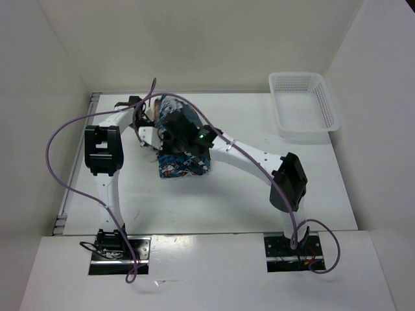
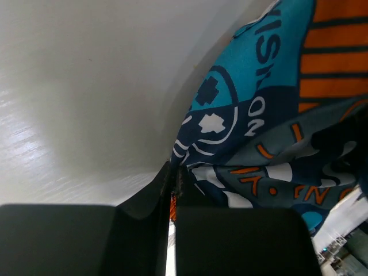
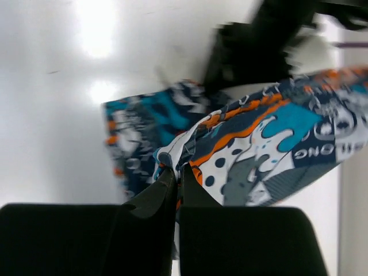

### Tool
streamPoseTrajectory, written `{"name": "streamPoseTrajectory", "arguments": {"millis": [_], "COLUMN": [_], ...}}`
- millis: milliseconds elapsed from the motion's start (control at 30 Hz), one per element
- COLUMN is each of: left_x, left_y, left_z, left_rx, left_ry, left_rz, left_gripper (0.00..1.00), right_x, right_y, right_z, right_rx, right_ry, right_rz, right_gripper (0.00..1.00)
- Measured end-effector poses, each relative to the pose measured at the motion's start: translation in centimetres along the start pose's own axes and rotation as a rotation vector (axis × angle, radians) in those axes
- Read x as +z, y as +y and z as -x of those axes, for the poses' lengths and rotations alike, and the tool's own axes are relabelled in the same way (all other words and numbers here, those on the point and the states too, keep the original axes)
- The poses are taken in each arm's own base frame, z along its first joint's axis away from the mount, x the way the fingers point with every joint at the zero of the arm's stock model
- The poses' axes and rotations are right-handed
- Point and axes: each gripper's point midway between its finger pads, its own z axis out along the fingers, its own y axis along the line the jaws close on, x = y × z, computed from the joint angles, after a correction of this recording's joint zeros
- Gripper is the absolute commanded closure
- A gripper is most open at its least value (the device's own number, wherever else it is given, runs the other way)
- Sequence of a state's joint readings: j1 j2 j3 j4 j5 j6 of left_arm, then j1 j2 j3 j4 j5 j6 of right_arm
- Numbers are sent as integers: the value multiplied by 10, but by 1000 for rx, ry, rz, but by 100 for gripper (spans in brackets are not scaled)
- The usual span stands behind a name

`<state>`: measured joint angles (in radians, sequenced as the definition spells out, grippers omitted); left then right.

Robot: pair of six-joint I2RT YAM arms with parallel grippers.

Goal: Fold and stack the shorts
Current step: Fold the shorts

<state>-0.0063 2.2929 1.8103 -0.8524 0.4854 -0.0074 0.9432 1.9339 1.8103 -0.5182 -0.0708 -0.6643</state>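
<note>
The shorts (image 1: 183,163), a patchwork print of teal, orange, white and dark grey, hang bunched between the two arms near the middle of the table, their lower part resting on it. My left gripper (image 2: 175,172) is shut on an edge of the shorts (image 2: 270,115), with a sliver of orange cloth between the fingers. My right gripper (image 3: 177,171) is shut on another edge of the shorts (image 3: 259,138), the fabric draping away to the right. In the top view both grippers sit close together over the cloth, the left gripper (image 1: 150,123) to the left of the right gripper (image 1: 178,133).
A white mesh basket (image 1: 303,107) stands at the back right of the table (image 1: 246,201). White walls enclose the table on the left, back and right. Purple cables loop over both arms.
</note>
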Motion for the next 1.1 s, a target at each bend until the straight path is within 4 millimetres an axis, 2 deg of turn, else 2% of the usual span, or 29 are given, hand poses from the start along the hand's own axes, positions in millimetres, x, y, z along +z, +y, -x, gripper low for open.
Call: {"name": "streamPoseTrajectory", "arguments": {"millis": [67,133,267,400,533,567,600,633,700,733,867,967,1033,1100], "left_x": [0,0,0,-1,-3,-6,-10,-15,-28,-34,-61,-76,-88,-103], "left_y": [0,1,1,2,8,11,16,20,35,41,70,90,95,93], "left_z": [0,1,1,2,13,20,28,37,56,61,77,77,74,62], "left_rx": [-7,-15,-25,-30,-31,-31,-24,-26,-16,-17,-42,-78,-98,-121], "left_ry": [1,4,12,13,-7,-24,-47,-73,-134,-154,-234,-266,-280,-282], "left_rz": [-11,-22,-36,-35,-28,-24,-10,-5,25,38,80,91,88,82], "left_gripper": [100,100,97,89,59,54,38,33,23,13,7,6,6,5], "right_x": [9,15,28,38,45,47,48,49,50,49,44,38,30,20], "right_y": [31,50,73,88,99,100,101,102,100,97,77,53,35,21], "right_z": [-1,-9,-30,-36,-31,-28,-24,-20,-9,-2,25,43,47,39], "right_rx": [-43,-61,-56,-45,-36,-30,-17,-3,31,46,138,190,204,210], "right_ry": [18,40,92,106,98,91,85,77,54,41,-10,-57,-66,-58], "right_rz": [86,144,214,254,282,284,285,286,277,267,203,124,57,-14], "right_gripper": [100,100,100,100,100,91,76,58,41,28,18,18,18,18]}}
